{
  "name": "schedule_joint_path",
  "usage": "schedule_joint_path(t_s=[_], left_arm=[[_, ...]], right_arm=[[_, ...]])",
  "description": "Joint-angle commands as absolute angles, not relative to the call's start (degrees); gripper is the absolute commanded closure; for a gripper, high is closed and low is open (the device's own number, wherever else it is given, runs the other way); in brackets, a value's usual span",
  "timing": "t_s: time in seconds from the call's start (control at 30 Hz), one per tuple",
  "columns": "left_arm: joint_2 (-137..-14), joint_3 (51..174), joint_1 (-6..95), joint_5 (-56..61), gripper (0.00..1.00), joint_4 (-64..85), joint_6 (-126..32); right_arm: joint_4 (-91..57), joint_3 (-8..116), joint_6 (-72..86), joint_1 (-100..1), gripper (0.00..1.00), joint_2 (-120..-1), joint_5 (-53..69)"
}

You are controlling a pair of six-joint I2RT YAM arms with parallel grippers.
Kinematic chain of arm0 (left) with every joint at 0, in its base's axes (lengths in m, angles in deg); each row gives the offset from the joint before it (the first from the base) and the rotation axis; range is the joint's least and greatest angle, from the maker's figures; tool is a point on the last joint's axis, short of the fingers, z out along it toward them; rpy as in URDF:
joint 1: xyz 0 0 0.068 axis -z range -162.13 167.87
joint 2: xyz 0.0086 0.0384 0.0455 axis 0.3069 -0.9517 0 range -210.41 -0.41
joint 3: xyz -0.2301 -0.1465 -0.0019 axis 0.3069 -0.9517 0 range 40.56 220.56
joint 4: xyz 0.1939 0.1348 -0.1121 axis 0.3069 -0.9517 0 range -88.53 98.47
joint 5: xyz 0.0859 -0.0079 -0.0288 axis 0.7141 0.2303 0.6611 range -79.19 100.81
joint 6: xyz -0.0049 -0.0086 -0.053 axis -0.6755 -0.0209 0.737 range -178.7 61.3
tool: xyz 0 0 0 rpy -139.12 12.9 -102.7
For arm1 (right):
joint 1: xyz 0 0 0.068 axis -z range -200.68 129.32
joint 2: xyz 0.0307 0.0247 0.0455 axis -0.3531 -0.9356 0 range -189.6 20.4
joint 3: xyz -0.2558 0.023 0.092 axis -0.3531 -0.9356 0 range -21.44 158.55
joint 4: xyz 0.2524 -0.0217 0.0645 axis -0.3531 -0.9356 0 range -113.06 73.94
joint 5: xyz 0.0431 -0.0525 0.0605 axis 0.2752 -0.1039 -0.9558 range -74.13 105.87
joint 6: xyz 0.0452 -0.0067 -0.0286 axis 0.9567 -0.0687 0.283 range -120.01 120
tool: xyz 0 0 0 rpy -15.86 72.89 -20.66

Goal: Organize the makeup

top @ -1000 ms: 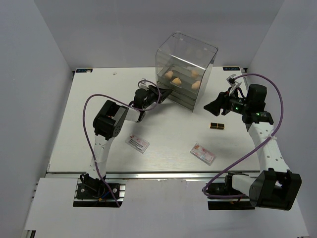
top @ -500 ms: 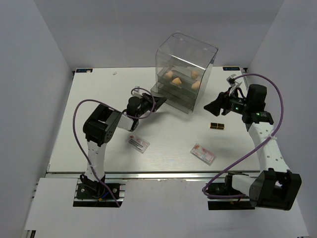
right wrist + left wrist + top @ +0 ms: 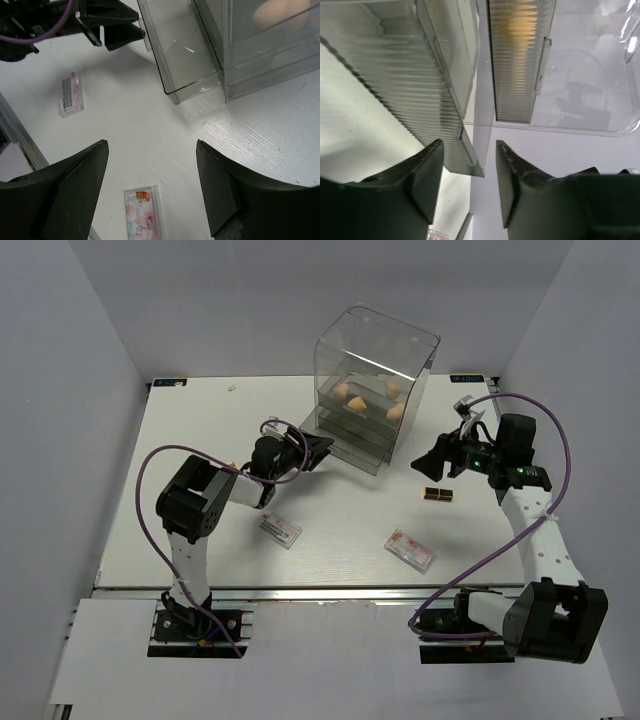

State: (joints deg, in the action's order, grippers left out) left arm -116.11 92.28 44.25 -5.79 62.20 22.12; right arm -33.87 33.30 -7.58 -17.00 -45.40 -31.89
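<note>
Two tubes, seen only from above, and two packets are laid on the white counter between pale walls. Sponges are kept in the drawer box. Left end effector and right end effector are spread.

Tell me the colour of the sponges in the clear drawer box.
Peach-orange sponges; clearest in the top external view.

Count of what lies on the white table — eight small makeup items, one box.
Four peach sponges; two dark tubes, side by side; two flat packets; one clear box with one drawer pulled out — and two robot arms, one on each side.
</note>
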Motion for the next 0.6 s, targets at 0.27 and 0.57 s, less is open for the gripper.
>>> schedule_joint_path(t_s=[0.27, 0.57], left_arm=[[-101.5, 89.2, 44.2, -6.9, 0.26, 47.6, 11.5], [-82.7, 84.1, 42.6, -2.0, 0.02, 22.0, -3.7]], right_arm=[[-53.0, 38.5, -38.0, -16.8, 0.11, -50.8, -21.0], [-59.2, 42.3, -61.3, -17.2, 0.16, -58.3, -12.3]])
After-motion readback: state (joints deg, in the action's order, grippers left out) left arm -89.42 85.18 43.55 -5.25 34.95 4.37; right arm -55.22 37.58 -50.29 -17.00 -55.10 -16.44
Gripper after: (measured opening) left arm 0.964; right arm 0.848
